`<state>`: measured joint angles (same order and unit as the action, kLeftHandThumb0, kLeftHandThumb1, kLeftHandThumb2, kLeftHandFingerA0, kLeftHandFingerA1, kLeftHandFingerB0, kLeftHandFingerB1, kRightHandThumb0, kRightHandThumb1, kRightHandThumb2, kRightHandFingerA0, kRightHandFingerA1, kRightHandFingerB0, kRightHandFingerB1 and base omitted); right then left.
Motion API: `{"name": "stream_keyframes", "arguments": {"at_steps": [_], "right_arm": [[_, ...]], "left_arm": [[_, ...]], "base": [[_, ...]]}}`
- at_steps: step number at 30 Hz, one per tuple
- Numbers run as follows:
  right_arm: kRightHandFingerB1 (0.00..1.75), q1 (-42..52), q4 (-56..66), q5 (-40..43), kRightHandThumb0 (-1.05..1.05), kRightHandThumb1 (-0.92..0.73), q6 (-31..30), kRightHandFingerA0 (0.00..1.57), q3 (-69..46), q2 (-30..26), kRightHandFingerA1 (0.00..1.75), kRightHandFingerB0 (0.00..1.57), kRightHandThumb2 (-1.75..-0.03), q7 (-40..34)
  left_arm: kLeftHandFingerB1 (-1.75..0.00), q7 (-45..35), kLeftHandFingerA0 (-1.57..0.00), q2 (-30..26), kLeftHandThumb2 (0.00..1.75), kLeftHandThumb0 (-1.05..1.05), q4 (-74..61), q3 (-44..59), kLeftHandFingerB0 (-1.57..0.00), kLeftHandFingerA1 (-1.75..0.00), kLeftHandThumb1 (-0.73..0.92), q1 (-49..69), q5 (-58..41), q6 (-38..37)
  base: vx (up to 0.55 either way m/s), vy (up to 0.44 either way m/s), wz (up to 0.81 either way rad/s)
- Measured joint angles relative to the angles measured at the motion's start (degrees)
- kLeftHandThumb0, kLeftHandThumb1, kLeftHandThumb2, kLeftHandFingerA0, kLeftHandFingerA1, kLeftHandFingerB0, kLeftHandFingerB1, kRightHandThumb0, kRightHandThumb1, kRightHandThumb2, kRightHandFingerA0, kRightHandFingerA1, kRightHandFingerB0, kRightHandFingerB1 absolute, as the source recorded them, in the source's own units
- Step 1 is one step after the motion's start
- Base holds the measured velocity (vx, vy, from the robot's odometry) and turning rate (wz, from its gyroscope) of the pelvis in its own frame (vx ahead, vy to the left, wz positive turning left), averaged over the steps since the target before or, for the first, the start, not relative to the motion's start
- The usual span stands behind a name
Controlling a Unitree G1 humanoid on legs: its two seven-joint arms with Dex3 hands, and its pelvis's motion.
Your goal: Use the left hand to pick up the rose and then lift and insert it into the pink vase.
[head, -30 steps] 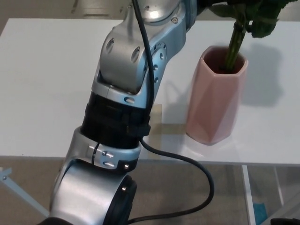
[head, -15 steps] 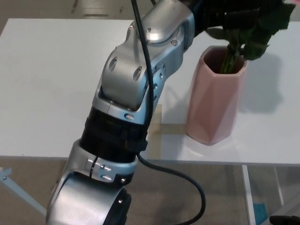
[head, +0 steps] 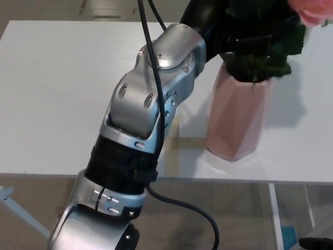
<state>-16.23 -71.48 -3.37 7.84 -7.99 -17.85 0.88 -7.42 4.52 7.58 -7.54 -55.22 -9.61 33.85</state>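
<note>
The rose (head: 270, 49) is seated in the pink vase (head: 237, 117) below the left hand (head: 237, 26); finger state cannot be told; nor can how far release has got.

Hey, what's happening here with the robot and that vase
The robot's left arm reaches across the white table, and its black left hand sits right above the pink vase. The rose's green leaves bunch at the vase's mouth and the pink bloom shows at the top edge, so the stem appears to be in the vase. Whether the fingers are open or closed on the stem can't be told. The right hand is not in view.
</note>
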Motion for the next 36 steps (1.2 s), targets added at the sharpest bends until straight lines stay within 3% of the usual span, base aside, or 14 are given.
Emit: {"name": "stream_keyframes", "arguments": {"at_steps": [1, 4, 17, 36], "right_arm": [[0.46, 0.0, 0.0, 0.0, -0.24, -0.55, 0.0, 0.68, 0.0, 0.0, 0.5, 0.61, -0.56, 0.0], [0.47, 0.0, 0.1, 0.0, -0.24, -0.55, 0.0, 0.68, 0.0, 0.0, 0.5, 0.61, -0.56, 0.0], [0.46, -0.2, 0.1, 0.0, -0.23, -0.55, 0.0, 0.68, 0.0, 0.0, 0.5, 0.61, -0.56, 0.0], [0.46, -0.2, -0.1, 0.0, -0.24, -0.55, -0.2, 0.69, -0.1, 0.0, 0.5, 0.62, -0.55, 0.0]], "left_arm": [[0.0, -1.0, 0.0, -0.9, 0.59, -0.92, 0.1, -0.6, 0.0, 0.0, 0.49, -0.1, -0.1, 0.3], [0.0, -4.0, 0.0, -3.4, 0.63, -0.97, 0.1, -2.2, 0.0, 0.0, 0.49, -0.5, -0.3, 1.5], [0.0, -12.3, 0.0, -8.0, 0.57, -0.86, -1.0, -4.7, 0.0, 0.0, 0.52, -1.2, -0.6, 4.6], [0.0, -18.8, 0.0, -14.9, 0.55, -0.81, -6.5, 0.3, 0.0, 0.0, 0.52, 0.6, -2.2, 6.4]], "base": [[0.0, 0.0, 0.0], [0.0, 0.0, 0.0], [0.0, 0.0, 0.0], [0.0, 0.0, 0.0]]}}
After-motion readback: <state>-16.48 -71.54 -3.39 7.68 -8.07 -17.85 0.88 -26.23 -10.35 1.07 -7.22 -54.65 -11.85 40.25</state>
